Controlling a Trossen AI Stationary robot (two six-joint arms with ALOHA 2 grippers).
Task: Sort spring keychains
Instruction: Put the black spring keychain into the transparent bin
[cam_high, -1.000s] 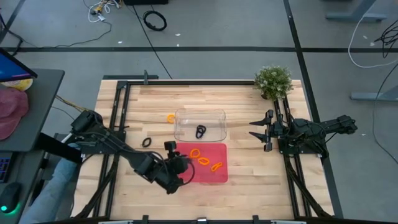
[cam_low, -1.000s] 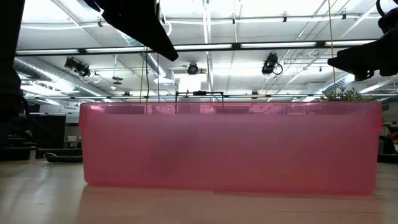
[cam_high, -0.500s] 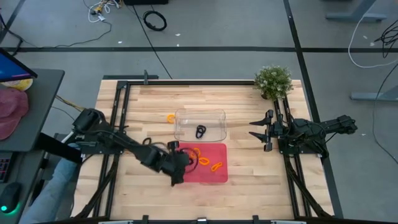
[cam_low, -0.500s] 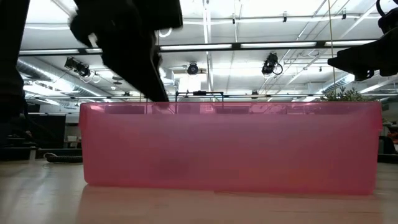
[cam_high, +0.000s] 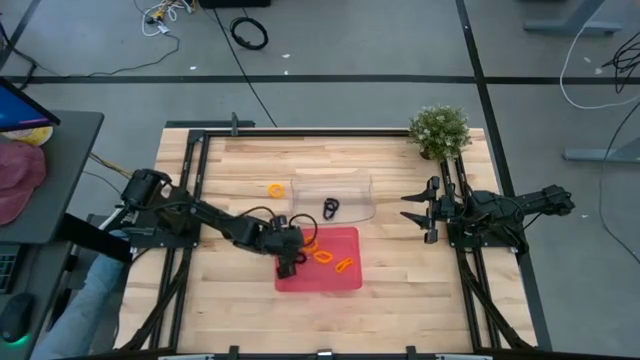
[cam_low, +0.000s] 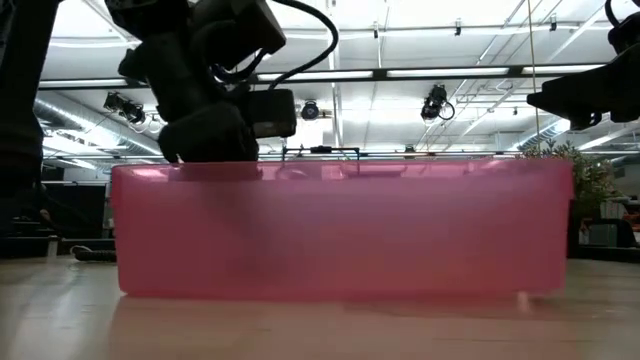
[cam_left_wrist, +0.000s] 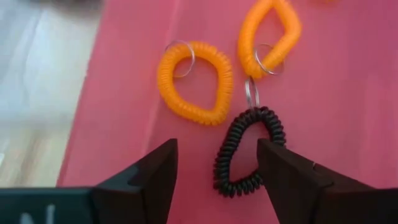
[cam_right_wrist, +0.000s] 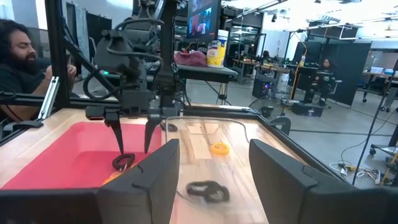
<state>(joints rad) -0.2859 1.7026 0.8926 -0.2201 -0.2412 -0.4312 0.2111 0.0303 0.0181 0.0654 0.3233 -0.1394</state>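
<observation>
1. Two arms in sight: we see the left gripper (cam_high: 288, 262) low over the red tray (cam_high: 345, 281), at its end nearest the left arm; fingers spread apart, clasping nothing.
2. In the left wrist view a black spring keychain (cam_left_wrist: 247, 151) lies flat on the tray floor just past the open fingertips (cam_left_wrist: 163, 160), not pinched.
3. Right next to it are two orange spring keychains: one (cam_left_wrist: 194, 82) beside the black one, the other (cam_left_wrist: 269, 36) w/ its metal ring by the black one's ring.
4. Vs. 1 s ago: the left gripper was off the tray's near-left corner; now it's over the tray interior. In the low view it now shows right at the tray wall (cam_low: 340, 230).
5. We also see the tray shifted: it sits a bit closer to the left side of the table than before, in both high & low views.
6. The clear bin (cam_high: 333, 196) moved too, now slightly toward the right arm and askew; a black keychain (cam_high: 331, 208) is still inside it.
7. One orange keychain (cam_high: 275, 188) lies on the bare wood just beside the clear bin, apart from the tray, same spot as before.
8. The black keychain that lay on the wood left of the tray 1 s ago is still there, hidden under the left arm in the high view.
9. The right gripper (cam_high: 418, 211) is parked at the table's right side near the potted plant (cam_high: 440, 130), fingers open, empty, unchanged.
</observation>
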